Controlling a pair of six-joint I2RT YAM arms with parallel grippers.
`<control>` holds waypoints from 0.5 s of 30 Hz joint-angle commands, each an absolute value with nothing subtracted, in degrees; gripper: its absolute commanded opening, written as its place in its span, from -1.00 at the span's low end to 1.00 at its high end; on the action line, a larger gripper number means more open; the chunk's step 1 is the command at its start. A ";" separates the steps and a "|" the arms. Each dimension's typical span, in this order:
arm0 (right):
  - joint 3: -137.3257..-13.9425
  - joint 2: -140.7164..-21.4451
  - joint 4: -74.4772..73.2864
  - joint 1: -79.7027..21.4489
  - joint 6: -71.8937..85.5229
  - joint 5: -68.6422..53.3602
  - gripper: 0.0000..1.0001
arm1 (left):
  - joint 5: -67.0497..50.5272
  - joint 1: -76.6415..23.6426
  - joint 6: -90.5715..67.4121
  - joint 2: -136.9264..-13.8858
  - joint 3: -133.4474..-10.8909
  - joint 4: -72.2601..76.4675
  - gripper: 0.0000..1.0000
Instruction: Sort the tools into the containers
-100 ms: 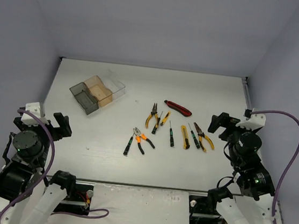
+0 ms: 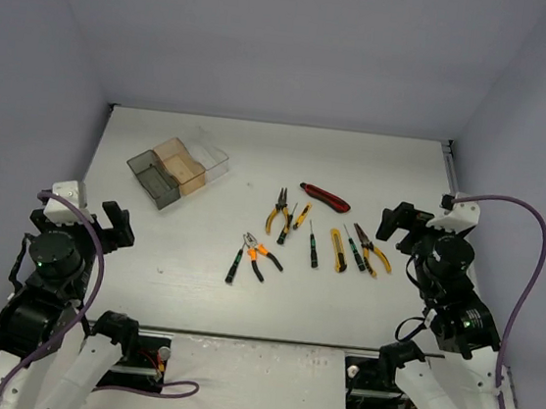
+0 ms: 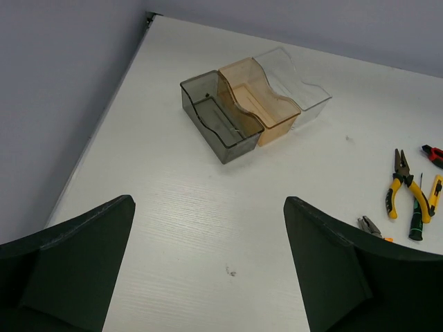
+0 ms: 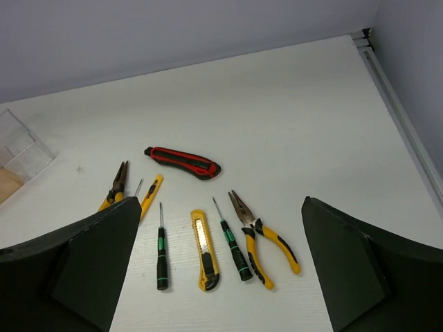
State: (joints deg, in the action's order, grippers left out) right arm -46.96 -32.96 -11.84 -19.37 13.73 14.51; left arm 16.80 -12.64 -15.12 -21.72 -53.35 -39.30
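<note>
Three joined bins stand at the back left: smoky grey [image 2: 154, 177], amber [image 2: 181, 164] and clear [image 2: 208, 158]; they also show in the left wrist view [image 3: 223, 126]. The tools lie loose mid-table: a red-black knife [image 2: 325, 198] [image 4: 183, 161], a yellow knife [image 2: 337, 250] [image 4: 205, 250], yellow pliers [image 2: 371, 251] [image 4: 263, 238], more yellow pliers [image 2: 278, 213], orange pliers [image 2: 261, 256], and black-green screwdrivers [image 4: 161, 249] [image 4: 233, 242]. My left gripper [image 2: 115, 223] [image 3: 208, 199] is open and empty above bare table. My right gripper [image 2: 396, 222] [image 4: 221, 200] is open and empty, right of the tools.
The white table [image 2: 198, 255] is walled on three sides by pale lilac panels. A metal rail [image 4: 398, 104] runs along its right edge. The arm bases and cables sit at the near edge.
</note>
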 commanded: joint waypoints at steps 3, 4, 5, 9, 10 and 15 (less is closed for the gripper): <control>-53.42 -45.36 -8.34 -20.57 14.47 12.53 1.00 | 14.82 -12.74 -20.83 -26.99 -55.55 -37.65 0.73; -53.91 -47.65 -8.27 -20.49 14.42 11.95 1.00 | 14.77 -12.67 -21.15 -27.69 -55.62 -37.62 0.73; -55.11 -51.59 -8.22 -20.48 14.04 10.84 1.00 | 13.49 -12.66 -21.47 -29.25 -55.76 -36.96 0.73; -61.46 -66.13 -8.11 -20.48 12.69 6.28 1.00 | 10.40 -12.66 -22.78 -35.81 -56.23 -34.83 0.73; -62.93 -69.08 -8.13 -20.44 12.23 4.75 1.00 | 9.77 -12.61 -22.85 -37.09 -56.21 -33.99 0.73; -68.06 -80.58 -8.09 -20.53 10.51 0.65 1.00 | 5.03 -12.43 -22.30 -41.41 -55.25 -30.50 0.73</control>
State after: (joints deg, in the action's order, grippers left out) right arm -63.04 -75.29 -10.00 -19.99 12.53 5.57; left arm 10.14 -12.63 -21.37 -38.13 -54.02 -36.97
